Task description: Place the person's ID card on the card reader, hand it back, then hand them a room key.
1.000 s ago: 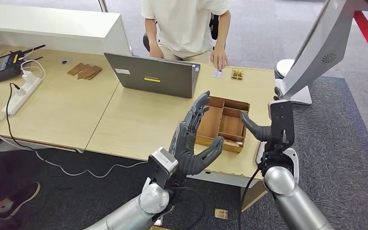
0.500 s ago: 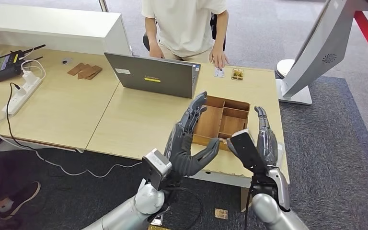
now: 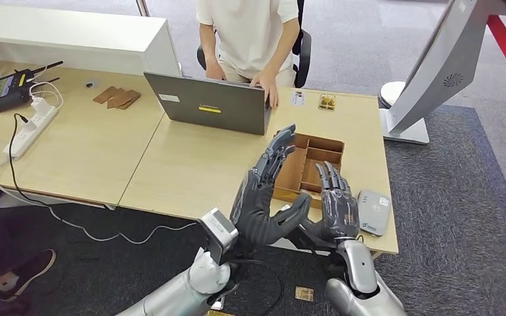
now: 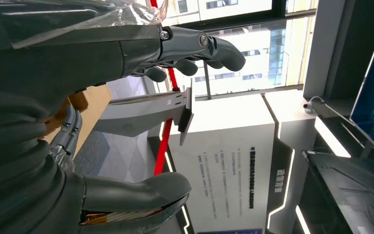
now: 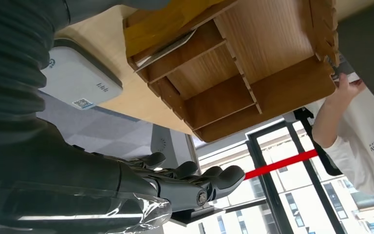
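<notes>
The left robot hand (image 3: pixel 263 191) is raised above the counter's (image 3: pixel 191 164) near edge, fingers apart and holding nothing; it covers part of the wooden tray's (image 3: pixel 313 161) near-left corner. The right robot hand (image 3: pixel 335 207) is beside it, fingers pointing forward and slightly up, close together and empty, hiding the tray's near edge. Just to its right the card reader (image 3: pixel 373 212), a flat grey pad with rounded corners, lies on the counter near the edge. The ID card (image 3: pixel 298 99), a small pale rectangle too small to read, lies at the counter's far edge beyond the tray, well apart from both hands, next to the person's hand (image 3: pixel 268 89) at the laptop (image 3: pixel 211 104).
</notes>
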Robot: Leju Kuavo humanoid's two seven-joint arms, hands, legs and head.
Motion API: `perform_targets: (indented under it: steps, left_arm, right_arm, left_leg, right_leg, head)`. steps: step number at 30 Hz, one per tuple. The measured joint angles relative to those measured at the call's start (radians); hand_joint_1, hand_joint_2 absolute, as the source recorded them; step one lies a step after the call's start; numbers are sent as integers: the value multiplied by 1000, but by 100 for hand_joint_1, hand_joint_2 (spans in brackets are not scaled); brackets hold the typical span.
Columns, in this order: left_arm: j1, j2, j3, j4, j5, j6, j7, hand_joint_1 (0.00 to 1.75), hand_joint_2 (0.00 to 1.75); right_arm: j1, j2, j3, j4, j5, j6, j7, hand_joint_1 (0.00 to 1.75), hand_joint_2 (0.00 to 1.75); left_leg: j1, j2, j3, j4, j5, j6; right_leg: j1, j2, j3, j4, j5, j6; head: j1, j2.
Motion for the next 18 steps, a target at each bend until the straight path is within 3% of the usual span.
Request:
perform_targets:
  steps: [18]
  left_arm:
    - [0, -13, 0, 7, -6, 15, 1, 0, 175]
  right_arm:
    - [-3, 31, 16, 69, 69, 49, -3, 0, 175]
  left_leg:
    - [0, 0, 0, 0, 0, 0]
  right_leg:
    - [0, 0, 0, 0, 0, 0]
  head:
    - [0, 0]
